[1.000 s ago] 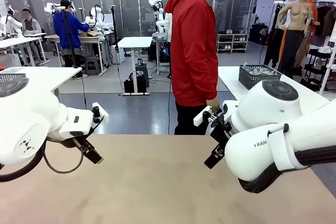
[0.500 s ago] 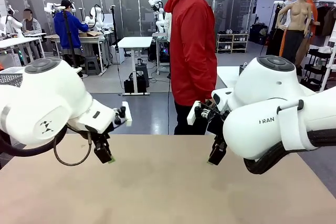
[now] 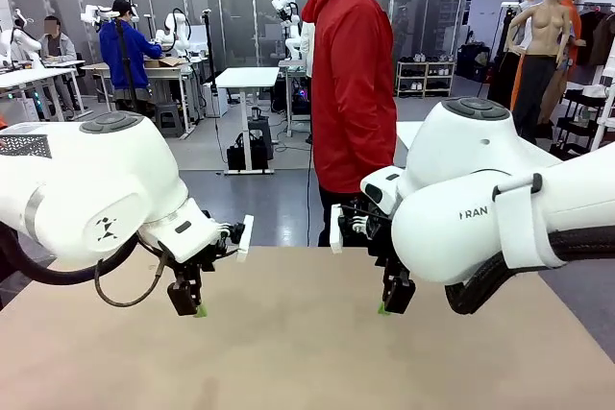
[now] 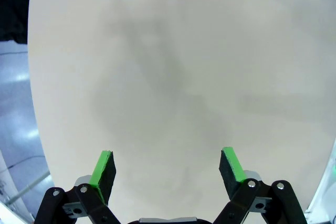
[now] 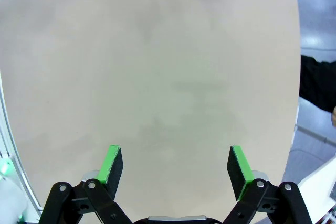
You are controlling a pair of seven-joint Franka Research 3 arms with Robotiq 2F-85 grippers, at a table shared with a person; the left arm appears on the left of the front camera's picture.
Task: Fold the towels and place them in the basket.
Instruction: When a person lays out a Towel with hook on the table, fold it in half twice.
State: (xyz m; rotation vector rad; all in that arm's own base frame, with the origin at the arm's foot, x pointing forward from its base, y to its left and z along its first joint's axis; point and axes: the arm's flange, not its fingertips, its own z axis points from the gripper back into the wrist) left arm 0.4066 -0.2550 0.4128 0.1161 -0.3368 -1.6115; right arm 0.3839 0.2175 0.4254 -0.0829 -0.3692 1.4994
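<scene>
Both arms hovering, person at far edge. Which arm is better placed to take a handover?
Right, marginally. Both the left gripper and right gripper are open, empty, pointing down over the table. The person stands right of centre, nearer the right one. Judgement only.

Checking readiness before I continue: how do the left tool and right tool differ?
The left tool hangs over the table's left half, the right tool over its right half. The right tool is nearer the person in red than the left tool. Both point down, open and empty.
</scene>
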